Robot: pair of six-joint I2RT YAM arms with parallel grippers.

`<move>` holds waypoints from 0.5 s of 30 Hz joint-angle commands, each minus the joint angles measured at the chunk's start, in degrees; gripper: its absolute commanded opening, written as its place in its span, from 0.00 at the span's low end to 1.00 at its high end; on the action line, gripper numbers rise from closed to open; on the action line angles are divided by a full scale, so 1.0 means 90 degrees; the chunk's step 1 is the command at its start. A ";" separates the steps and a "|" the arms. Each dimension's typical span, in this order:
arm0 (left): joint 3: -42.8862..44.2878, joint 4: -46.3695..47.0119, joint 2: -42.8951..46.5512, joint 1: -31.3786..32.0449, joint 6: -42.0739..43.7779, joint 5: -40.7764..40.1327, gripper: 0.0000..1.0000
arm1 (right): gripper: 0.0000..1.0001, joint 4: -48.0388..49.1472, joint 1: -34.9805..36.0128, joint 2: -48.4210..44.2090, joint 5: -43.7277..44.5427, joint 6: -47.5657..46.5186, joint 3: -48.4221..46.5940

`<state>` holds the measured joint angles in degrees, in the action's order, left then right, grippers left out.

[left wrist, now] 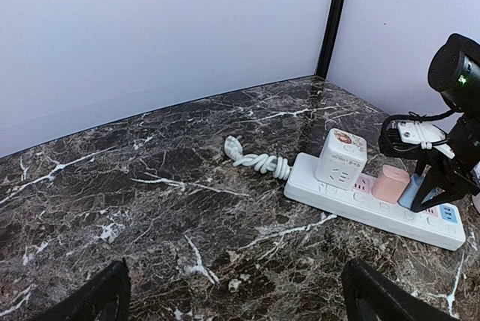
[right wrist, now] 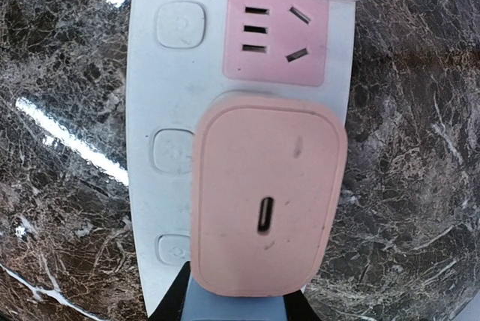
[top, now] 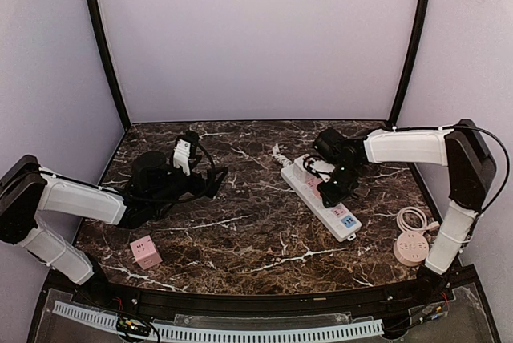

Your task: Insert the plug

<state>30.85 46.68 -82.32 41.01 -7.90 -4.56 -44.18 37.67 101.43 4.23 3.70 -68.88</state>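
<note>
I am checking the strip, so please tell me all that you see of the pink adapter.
The pink adapter is a smooth plastic block with rounded corners and one small oval port on top. It sits upright on the white power strip, between a free pink socket and a light blue adapter close beside it. Nothing grips it.

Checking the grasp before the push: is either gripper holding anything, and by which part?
The right gripper grips the blue plug by its two sides, beside the pink charger. The left gripper is open, empty.
</note>
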 commanded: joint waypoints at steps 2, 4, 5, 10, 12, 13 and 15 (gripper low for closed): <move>-0.0121 0.0126 0.0158 -0.0036 -0.0025 -0.0021 0.98 | 0.00 0.0438 0.0091 0.0650 0.0067 0.0103 0.0261; -0.0134 0.0121 0.0184 -0.0036 -0.0014 -0.0030 0.98 | 0.00 0.0553 0.0100 0.0765 -0.0010 0.0106 0.0303; -0.0139 0.0118 0.0195 -0.0038 -0.0012 -0.0035 0.98 | 0.00 0.0620 0.0110 0.0841 -0.0058 0.0106 0.0302; -0.0128 0.0117 0.0159 -0.0045 -0.0002 -0.0058 0.98 | 0.00 0.0713 0.0202 0.1168 -0.0255 0.0072 0.0035; -0.0125 0.0117 0.0146 -0.0045 -0.0001 -0.0068 0.98 | 0.00 0.0683 0.0259 0.1265 -0.0329 0.0044 -0.0185; -0.0121 0.0117 0.0145 -0.0045 0.0004 -0.0074 0.98 | 0.00 0.0669 0.0286 0.1316 -0.0355 0.0043 -0.0325; -0.0119 0.0112 0.0145 -0.0054 0.0003 -0.0083 0.98 | 0.00 0.0612 0.0338 0.1409 -0.0379 0.0064 -0.0625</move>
<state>30.55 46.68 -82.30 40.97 -7.88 -4.86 -45.98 38.65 106.15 4.69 4.58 -73.93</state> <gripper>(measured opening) 0.984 0.258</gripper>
